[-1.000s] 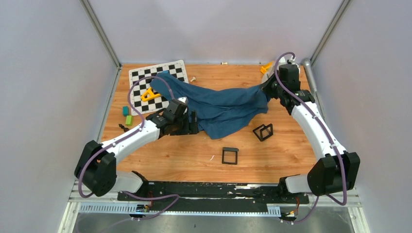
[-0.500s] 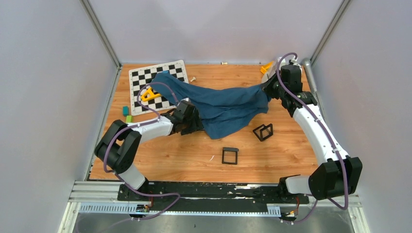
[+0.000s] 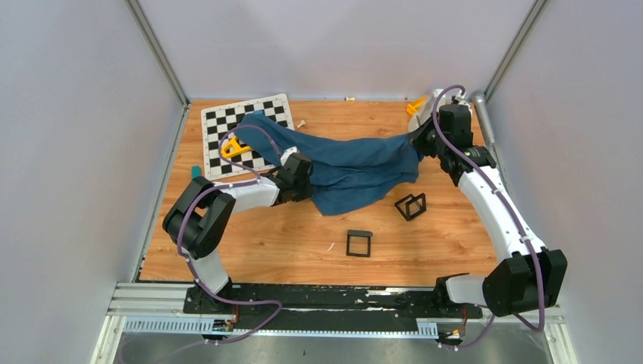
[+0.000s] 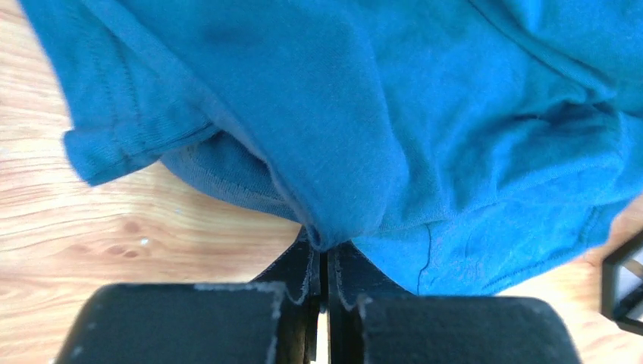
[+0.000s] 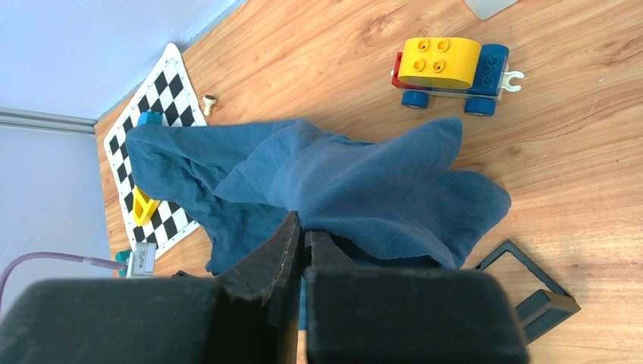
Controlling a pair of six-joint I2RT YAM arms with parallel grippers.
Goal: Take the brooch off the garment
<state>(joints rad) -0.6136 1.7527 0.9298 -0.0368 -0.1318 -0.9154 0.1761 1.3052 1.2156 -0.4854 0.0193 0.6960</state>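
Note:
The garment (image 3: 345, 163) is a dark teal-blue cloth stretched across the middle of the table, its left end lying over the chequered board. My left gripper (image 3: 303, 184) sits at the cloth's near-left edge. In the left wrist view it (image 4: 324, 244) is shut, with a fold of the garment (image 4: 379, 114) pinched at its tips. My right gripper (image 3: 417, 145) holds the cloth's right end raised off the wood. In the right wrist view it (image 5: 302, 227) is shut on the garment (image 5: 364, 182). The brooch is hidden in every view.
A chequered board (image 3: 220, 121) with a yellow triangular piece (image 3: 233, 148) lies at the back left. Two black square frames (image 3: 359, 243) (image 3: 410, 205) sit in front of the cloth. A yellow and blue toy car (image 5: 447, 72) stands behind it. A pale chess piece (image 3: 301, 123) lies nearby, and a tiny white speck (image 3: 330, 246) on the wood.
My left arm folded in and pushed its gripper to the cloth's near-left edge, where the jaws went from open to shut on a fold. The right arm stayed almost still.

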